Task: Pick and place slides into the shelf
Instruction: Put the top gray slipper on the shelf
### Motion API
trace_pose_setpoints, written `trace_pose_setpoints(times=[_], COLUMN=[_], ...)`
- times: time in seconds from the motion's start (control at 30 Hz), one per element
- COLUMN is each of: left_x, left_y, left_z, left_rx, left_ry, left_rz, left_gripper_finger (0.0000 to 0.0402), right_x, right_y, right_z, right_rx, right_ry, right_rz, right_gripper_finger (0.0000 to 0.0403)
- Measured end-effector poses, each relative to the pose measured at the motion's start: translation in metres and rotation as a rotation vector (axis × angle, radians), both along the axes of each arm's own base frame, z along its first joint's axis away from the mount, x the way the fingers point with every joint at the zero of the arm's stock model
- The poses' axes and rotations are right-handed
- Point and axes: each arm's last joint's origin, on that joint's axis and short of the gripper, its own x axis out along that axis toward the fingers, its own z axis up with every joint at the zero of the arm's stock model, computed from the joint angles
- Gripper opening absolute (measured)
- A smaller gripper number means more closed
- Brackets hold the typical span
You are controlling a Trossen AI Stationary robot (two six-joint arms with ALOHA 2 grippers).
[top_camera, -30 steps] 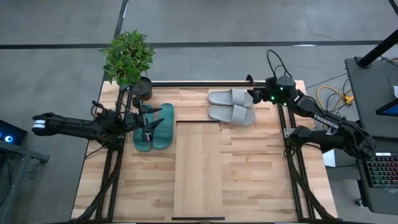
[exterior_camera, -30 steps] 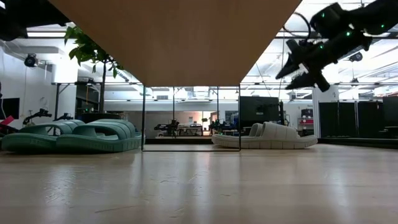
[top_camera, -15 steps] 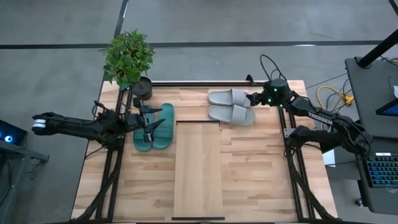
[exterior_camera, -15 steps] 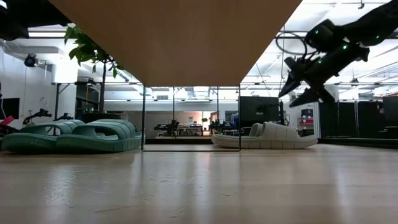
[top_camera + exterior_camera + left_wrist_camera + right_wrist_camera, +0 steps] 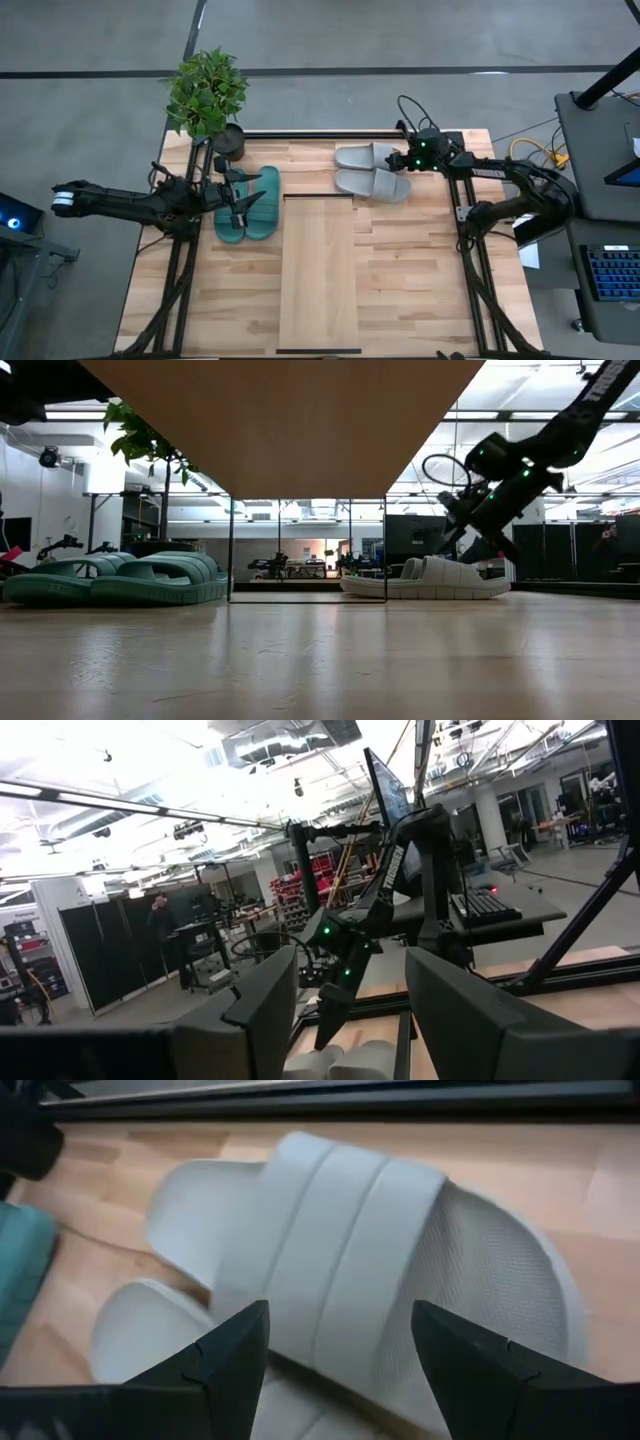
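Note:
Two light grey slides lie side by side, soles down, near the table's far edge: the farther one (image 5: 368, 156) and the nearer one (image 5: 372, 184). They show low in the low view too (image 5: 425, 578). My right gripper (image 5: 404, 160) (image 5: 340, 1320) is open just above the farther grey slide's (image 5: 330, 1250) right end, a finger on either side of its strap, touching nothing. The teal pair (image 5: 250, 203) (image 5: 110, 580) lies on the table's left part. My left gripper (image 5: 238, 205) (image 5: 350, 975) hovers open over it. The pale shelf panel (image 5: 318, 270) (image 5: 290, 420) runs down the table's middle.
A potted plant (image 5: 207, 95) stands at the far left corner beside the teal slides. A black rail (image 5: 320, 133) runs along the far edge behind the grey slides. Thin black legs (image 5: 231, 550) carry the shelf. Bare butcher-block table (image 5: 420, 280) lies right of the panel.
My right gripper has moved toward the table's left and come down, from right of and above the grey slides to just over the farther one's right end. Its arm has swung in with it. The slides have stayed in place.

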Motion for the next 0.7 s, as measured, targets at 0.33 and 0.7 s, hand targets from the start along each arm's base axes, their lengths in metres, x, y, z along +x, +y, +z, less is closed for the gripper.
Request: trace_pose_setpoints(times=[0.33, 0.7], left_x=[0.001, 0.004], left_y=[0.000, 0.000], left_z=[-0.001, -0.003], left_rx=[0.000, 0.000], left_ry=[0.010, 0.025], left_rz=[0.000, 0.000], left_gripper_finger=[0.0173, 0.0173], right_x=[0.013, 0.015], right_y=[-0.012, -0.014], right_z=[-0.020, -0.023], right_rx=[0.026, 0.013], right_ry=[-0.084, -0.095], right_rz=[0.029, 0.031], right_gripper_finger=[0.0233, 0.0220])
